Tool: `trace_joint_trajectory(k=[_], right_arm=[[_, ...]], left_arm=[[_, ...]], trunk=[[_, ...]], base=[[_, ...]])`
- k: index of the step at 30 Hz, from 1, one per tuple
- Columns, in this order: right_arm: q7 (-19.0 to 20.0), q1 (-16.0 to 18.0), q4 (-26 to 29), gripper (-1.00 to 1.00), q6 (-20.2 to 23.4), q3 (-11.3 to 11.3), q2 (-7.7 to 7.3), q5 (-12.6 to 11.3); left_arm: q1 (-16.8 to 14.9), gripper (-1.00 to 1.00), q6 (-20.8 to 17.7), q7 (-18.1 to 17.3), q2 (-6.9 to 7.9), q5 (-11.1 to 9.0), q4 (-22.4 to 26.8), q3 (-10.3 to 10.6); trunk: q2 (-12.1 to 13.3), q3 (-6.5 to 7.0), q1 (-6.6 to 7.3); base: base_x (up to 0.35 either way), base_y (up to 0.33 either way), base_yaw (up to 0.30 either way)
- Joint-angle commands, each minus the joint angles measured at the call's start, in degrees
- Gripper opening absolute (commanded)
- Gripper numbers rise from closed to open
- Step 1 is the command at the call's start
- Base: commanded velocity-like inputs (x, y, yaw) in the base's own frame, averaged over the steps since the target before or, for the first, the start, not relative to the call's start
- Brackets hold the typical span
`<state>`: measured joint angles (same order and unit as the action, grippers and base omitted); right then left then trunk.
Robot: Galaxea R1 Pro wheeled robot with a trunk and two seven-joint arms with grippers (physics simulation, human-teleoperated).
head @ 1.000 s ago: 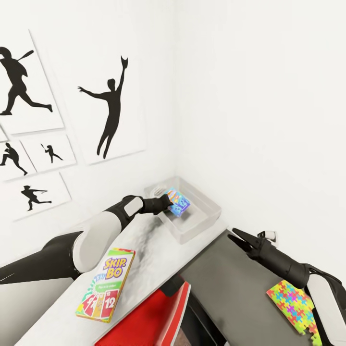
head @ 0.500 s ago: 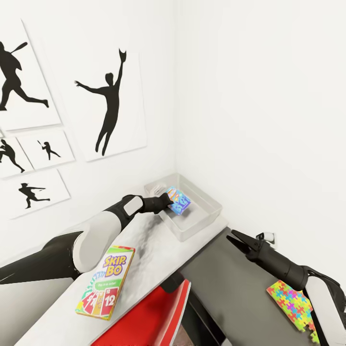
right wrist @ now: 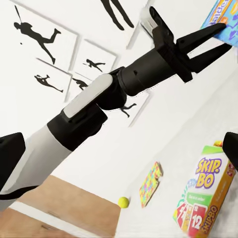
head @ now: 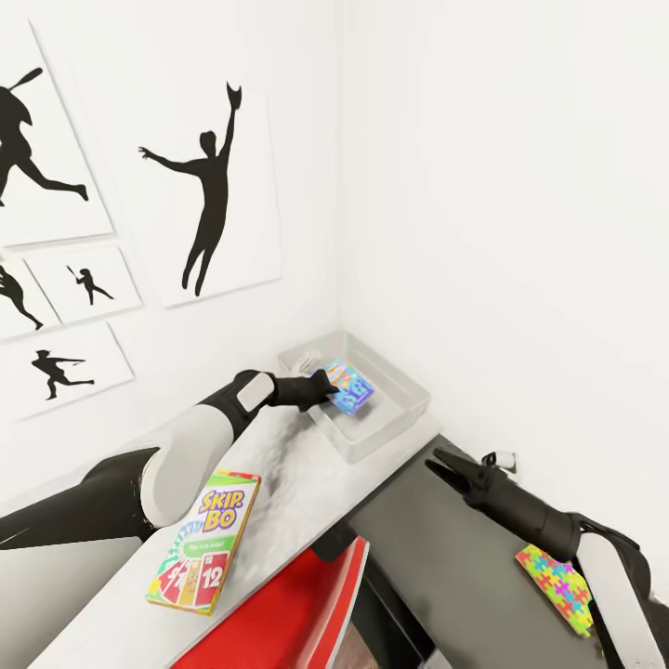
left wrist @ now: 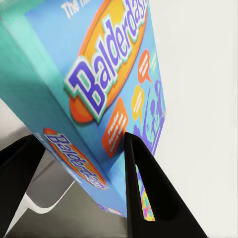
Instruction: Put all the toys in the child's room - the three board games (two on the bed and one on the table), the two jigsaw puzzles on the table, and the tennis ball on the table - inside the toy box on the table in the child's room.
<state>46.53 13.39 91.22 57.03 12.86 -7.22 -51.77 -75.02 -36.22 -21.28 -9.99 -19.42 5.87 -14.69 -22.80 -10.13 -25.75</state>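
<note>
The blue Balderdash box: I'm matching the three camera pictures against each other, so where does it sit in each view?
Head view: the blue Balderdash box is near the centre, over the grey toy box.
Left wrist view: it is large, in the upper left, between two black fingers.
Right wrist view: it is in the top right corner.
Shared landmark: the left gripper holding it.
</note>
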Motion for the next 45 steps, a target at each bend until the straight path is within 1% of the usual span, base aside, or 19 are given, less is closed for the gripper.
trace_joint_trajectory(k=[1,2,3,5,8,9,11,12,14,15,17,19,21,23,26,28,32,38,45], right_arm=[[-0.47,0.04,0.01,1.0,0.1,-2.11,0.1,0.3],[-2.04,0.15,0.02,1.0,0.0,-4.3,0.25,0.44],[-3.25,0.24,0.03,1.0,-0.03,-5.31,0.43,0.5],[-9.83,0.9,0.07,1.0,-0.08,-7.94,1.87,0.55],[-18.32,1.9,0.09,1.0,0.33,-9.67,5.53,0.58],[-19.29,2.11,0.09,1.0,0.44,-9.8,6.03,0.59],[-22.85,4.63,0.05,1.0,1.3,-10.36,7.18,0.64],[-25.06,6.23,0.05,1.0,1.97,-11.29,7.4,0.71],[-31.12,8.74,0.04,1.0,2.82,-15.38,7.17,0.81],[-32.88,9.18,0.05,1.0,2.94,-16.61,7.09,0.82],[-39.6,10.62,0.08,1.0,2.97,-20.85,7.01,0.84],[-43.83,11.71,0.09,1.0,2.97,-23.61,7.0,0.76],[-45.27,11.9,0.09,1.0,2.97,-24.74,6.83,0.51],[-45.89,12.04,0.09,1.0,2.97,-24.57,6.4,-0.01],[-42.91,12.15,0.09,1.0,2.97,-20.82,4.53,-2.65],[-39.79,12.17,0.09,1.0,2.97,-19.27,3.83,-3.89],[-37.25,12.19,0.09,1.0,2.97,-18.32,3.41,-4.63],[-36.57,12.11,0.09,1.0,2.97,-16.67,3.35,-4.89],[-36.48,12.1,0.09,1.0,2.97,-16.7,3.39,-5.01]], left_arm=[[-0.03,-1.0,-1.02,-0.03,-0.01,-0.18,0.28,-0.16],[-0.03,-1.0,-1.44,-0.13,-0.01,-0.21,0.43,-0.14],[-0.03,-1.0,-1.61,-0.17,-0.01,-0.22,0.54,-0.14],[-0.03,-1.0,-2.15,-0.35,-0.01,-0.44,1.37,-0.15],[-0.03,-1.0,-4.0,-0.53,-0.01,-1.23,3.1,-0.16],[-0.03,-1.0,-4.31,-0.54,-0.01,-1.37,3.29,-0.16],[-0.03,-1.0,-5.1,-0.58,-0.01,-1.71,3.82,-0.16],[-0.03,-1.0,-5.32,-0.59,-0.01,-1.79,3.97,-0.16],[-0.03,-1.0,-5.55,-0.57,-0.01,-1.87,4.13,-0.14],[-0.03,-1.0,-5.58,-0.58,-0.01,-1.9,4.15,-0.13],[-0.03,-1.0,-5.64,-0.58,-0.01,-1.96,4.21,-0.15],[-0.03,-1.0,-5.65,-0.6,-0.01,-2.0,4.23,-0.15],[-0.03,-1.0,-5.6,-0.6,-0.01,-2.01,4.23,-0.16],[-0.02,-1.0,-5.56,-0.6,-0.01,-2.02,4.24,-0.16],[-0.03,-1.0,-5.47,-0.6,-0.01,-2.02,4.18,-0.16],[-0.03,-1.0,-5.46,-0.6,-0.01,-2.02,4.1,-0.16],[-0.02,-1.0,-5.39,-0.55,-0.01,-2.02,4.0,-0.16],[-0.03,-1.0,-5.3,-0.59,-0.01,-2.02,3.96,-0.16],[-0.02,-1.0,-5.42,-0.53,-0.01,-2.02,3.96,-0.16]], trunk=[[-0.12,-0.13,-0.03],[-0.12,-0.14,-0.03],[-0.12,-0.14,-0.03],[-0.12,-0.15,-0.03],[-0.12,-0.15,-0.03],[-0.12,-0.15,-0.03],[-0.12,-0.15,-0.03],[-0.12,-0.15,-0.03],[-0.12,-0.15,-0.03],[-0.12,-0.15,-0.03],[-0.12,-0.15,-0.03],[-0.12,-0.15,-0.03],[-0.12,-0.15,-0.03],[-0.12,-0.15,-0.03],[-0.12,-0.15,-0.03],[-0.12,-0.15,-0.03],[-0.12,-0.15,-0.03],[-0.12,-0.15,-0.03],[-0.12,-0.47,-0.03]], base=[[0.0,0.0,0.0],[0.0,0.0,0.0],[0.0,0.0,0.0],[0.0,0.0,0.0],[0.0,0.0,0.0],[0.0,0.0,0.0],[0.0,0.0,0.0],[0.0,0.0,0.0],[0.0,0.0,0.0],[0.0,0.0,0.0],[0.0,0.0,0.0],[0.0,0.0,0.0],[0.0,0.0,0.0],[0.0,0.0,0.0],[0.0,0.0,0.0],[0.0,0.0,0.0],[0.0,0.0,0.0],[0.0,0.0,0.0],[0.0,0.0,0.0]])
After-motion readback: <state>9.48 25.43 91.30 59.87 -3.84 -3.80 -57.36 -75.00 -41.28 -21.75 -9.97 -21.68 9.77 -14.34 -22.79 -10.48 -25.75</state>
